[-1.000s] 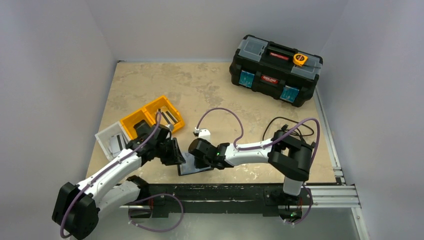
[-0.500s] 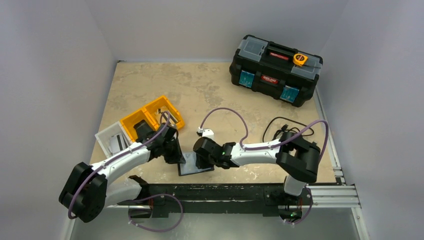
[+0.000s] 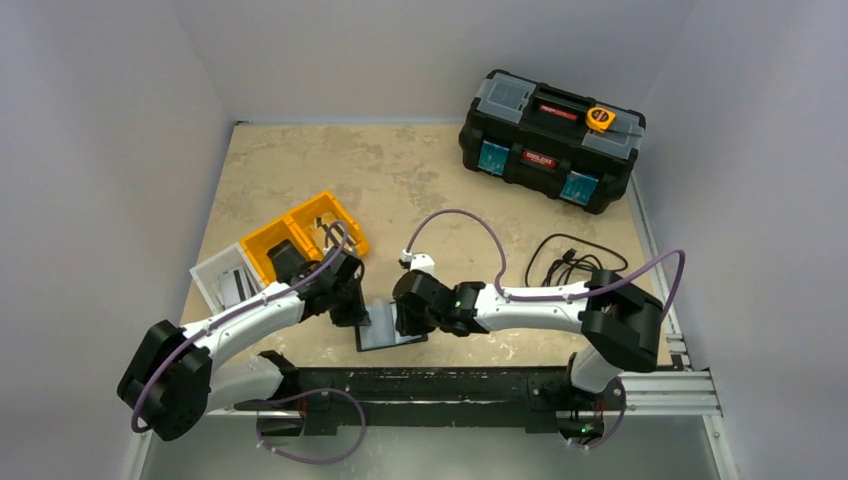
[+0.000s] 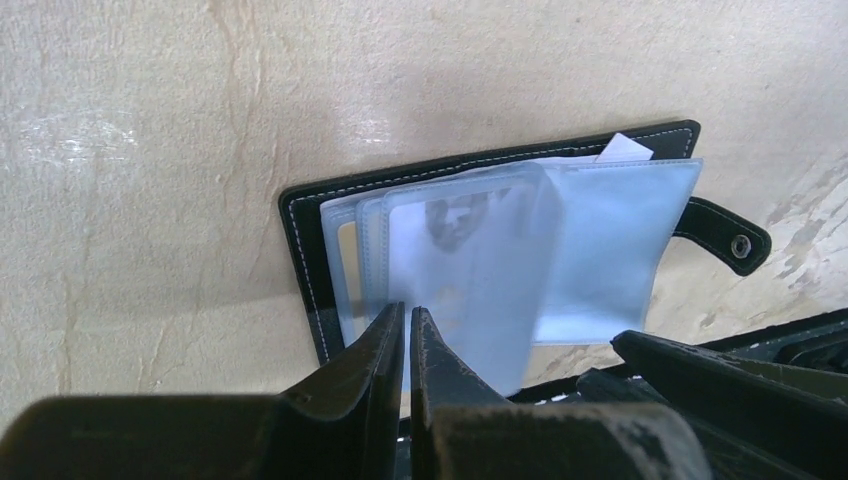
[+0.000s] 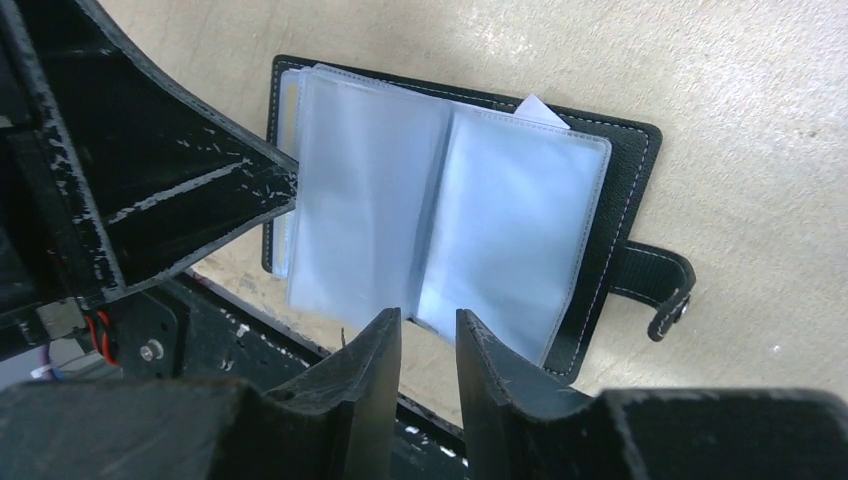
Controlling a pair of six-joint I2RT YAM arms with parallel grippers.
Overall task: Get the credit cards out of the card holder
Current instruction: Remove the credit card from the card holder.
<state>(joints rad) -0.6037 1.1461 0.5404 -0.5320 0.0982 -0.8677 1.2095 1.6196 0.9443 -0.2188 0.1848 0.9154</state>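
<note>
The top camera sits high behind the arm bases and looks down and forward over the whole table (image 3: 400,170). From there the card holder (image 3: 390,332) is small and far, low in the middle. The left wrist camera looks steeply down on the card holder from close on its left, past the left gripper (image 4: 408,318). The right wrist camera looks down just as closely from its right, past the right gripper (image 5: 428,325). All three views share the card holder.

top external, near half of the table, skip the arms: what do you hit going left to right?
white bin → orange bins → card holder → black cable
</note>
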